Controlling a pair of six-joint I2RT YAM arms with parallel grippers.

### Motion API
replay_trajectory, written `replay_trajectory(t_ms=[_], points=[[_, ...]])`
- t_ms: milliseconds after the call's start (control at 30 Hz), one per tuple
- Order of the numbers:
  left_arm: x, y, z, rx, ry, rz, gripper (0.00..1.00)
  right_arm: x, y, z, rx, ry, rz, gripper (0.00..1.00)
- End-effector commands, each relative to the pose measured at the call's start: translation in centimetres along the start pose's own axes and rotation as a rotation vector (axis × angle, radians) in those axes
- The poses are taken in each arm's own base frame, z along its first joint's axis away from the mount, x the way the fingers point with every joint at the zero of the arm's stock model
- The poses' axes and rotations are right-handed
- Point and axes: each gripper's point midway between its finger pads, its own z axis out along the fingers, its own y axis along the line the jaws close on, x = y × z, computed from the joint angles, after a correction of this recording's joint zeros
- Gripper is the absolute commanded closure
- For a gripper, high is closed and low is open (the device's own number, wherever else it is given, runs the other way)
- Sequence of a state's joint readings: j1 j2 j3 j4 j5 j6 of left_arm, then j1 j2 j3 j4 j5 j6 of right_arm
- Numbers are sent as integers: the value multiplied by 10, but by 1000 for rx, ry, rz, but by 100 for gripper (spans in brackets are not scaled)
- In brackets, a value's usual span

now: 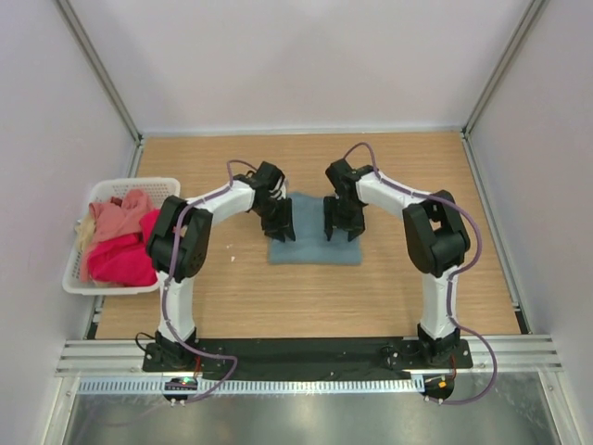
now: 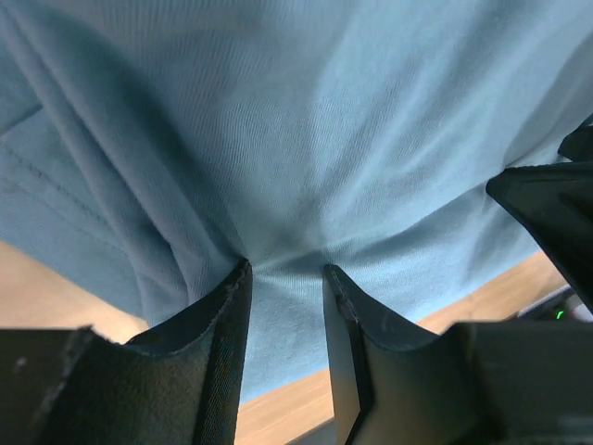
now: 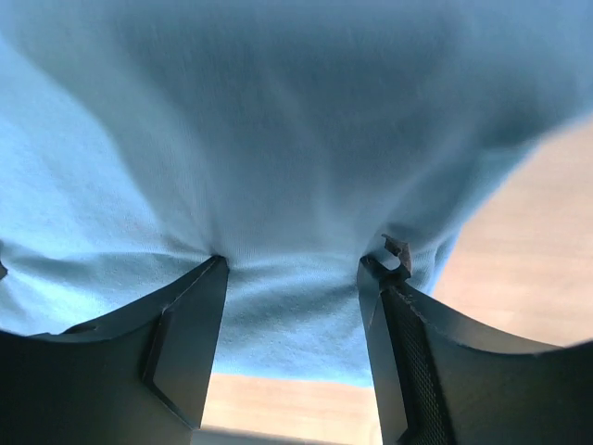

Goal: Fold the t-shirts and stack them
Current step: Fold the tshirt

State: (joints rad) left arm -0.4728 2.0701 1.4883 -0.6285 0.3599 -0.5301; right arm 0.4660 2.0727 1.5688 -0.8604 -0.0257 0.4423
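Observation:
A grey-teal t-shirt (image 1: pixel 315 243) lies folded into a small rectangle in the middle of the table. My left gripper (image 1: pixel 283 227) is pressed down on its left part. In the left wrist view the left gripper (image 2: pixel 285 269) has its jaws drawn in on a ridge of the cloth (image 2: pixel 306 139), and creases run to the fingertips. My right gripper (image 1: pixel 343 227) stands on the shirt's right part. In the right wrist view the right gripper (image 3: pixel 292 261) has its jaws wide apart, tips pushed into the cloth (image 3: pixel 278 139). A salmon t-shirt (image 1: pixel 120 218) and a crimson t-shirt (image 1: pixel 125 260) lie in the basket.
A white slotted basket (image 1: pixel 74 278) stands at the table's left edge, with a bit of cream cloth (image 1: pixel 85 230) hanging over its rim. Walls close in the table on the left, right and far sides. Bare wood (image 1: pixel 408 297) surrounds the folded shirt.

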Motion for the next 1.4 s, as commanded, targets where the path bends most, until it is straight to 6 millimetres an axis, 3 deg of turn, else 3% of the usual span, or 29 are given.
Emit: replay_trajectory(t_ms=[0,100,133,200,300,333,433,667,700,867,1133,1367], points=[[59,2,-19,-57,82,-1,62,54,4,-23,-34,53,9,35],[93,5,-32,-54,105,-6,61,87,-1,-35,-68,86,41,34],[92,-5,-50,-20,63,9,60,88,1,-51,-94,55,49,34],[95,-6,-66,-25,39,22,56,91,-5,-64,-87,30,44,34],[84,-15,-93,-17,-36,88,47,81,-7,-87,-92,-31,6,30],[74,-23,-102,-5,-67,116,45,77,-10,-90,-89,-43,-5,29],[55,-21,-111,-64,-108,190,40,60,-17,-88,-70,-58,-42,28],[7,14,-100,-104,-133,168,42,0,-21,-72,-136,-106,-27,37],[5,16,-91,-85,-108,155,44,-3,-20,-63,-145,-81,-37,38],[-16,18,-81,-39,-91,145,45,-22,-9,-52,-186,-86,-68,42],[-33,5,-64,32,-72,135,46,-27,-13,-42,-205,-56,-31,50],[-24,5,-61,51,-42,101,46,-23,-26,-47,-188,-42,-13,45]])
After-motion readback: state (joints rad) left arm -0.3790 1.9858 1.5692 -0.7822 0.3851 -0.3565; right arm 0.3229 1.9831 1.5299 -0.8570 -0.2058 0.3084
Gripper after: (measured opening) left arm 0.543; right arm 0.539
